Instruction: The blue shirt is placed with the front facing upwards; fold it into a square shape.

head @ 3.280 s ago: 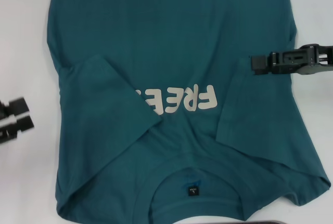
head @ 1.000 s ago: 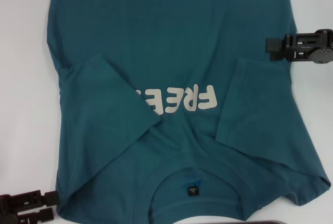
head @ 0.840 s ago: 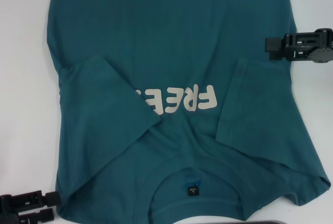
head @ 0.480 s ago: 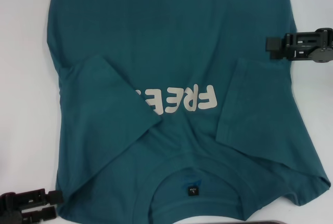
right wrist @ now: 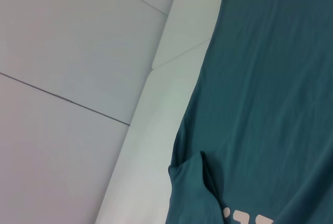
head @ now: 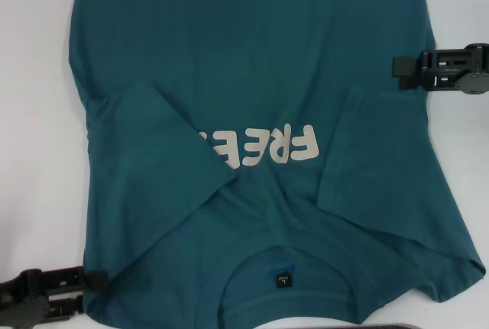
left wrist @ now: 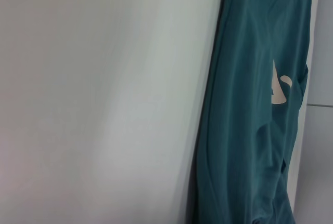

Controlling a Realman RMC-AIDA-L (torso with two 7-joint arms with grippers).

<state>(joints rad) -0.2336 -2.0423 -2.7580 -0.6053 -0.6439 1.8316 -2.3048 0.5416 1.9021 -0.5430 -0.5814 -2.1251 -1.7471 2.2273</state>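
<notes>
The blue shirt (head: 260, 77) lies front up on the white table (head: 38, 77), its "FREE" print (head: 263, 147) partly covered. Both short sleeves are folded inward over the chest, and the collar with its black label (head: 282, 279) is nearest me. My left gripper (head: 86, 292) is at the near left shoulder corner, open, its upper finger (head: 76, 278) touching the shirt's edge. At the shirt's right side edge, my right gripper (head: 397, 65) hovers level with the mid body. The left wrist view shows the shirt (left wrist: 250, 130) edge-on, and the right wrist view shows the shirt (right wrist: 270, 104) with a folded sleeve.
White table surface (head: 466, 161) runs along both sides of the shirt. A dark object (head: 397, 326) peeks in at the near edge. In the right wrist view the table edge (right wrist: 156, 68) and a tiled floor (right wrist: 62, 52) lie beyond the shirt.
My left gripper slid from the left side to the near corner, then rightward until it touched the shirt's shoulder edge. My right gripper drew back to the shirt's right edge and has held still since.
</notes>
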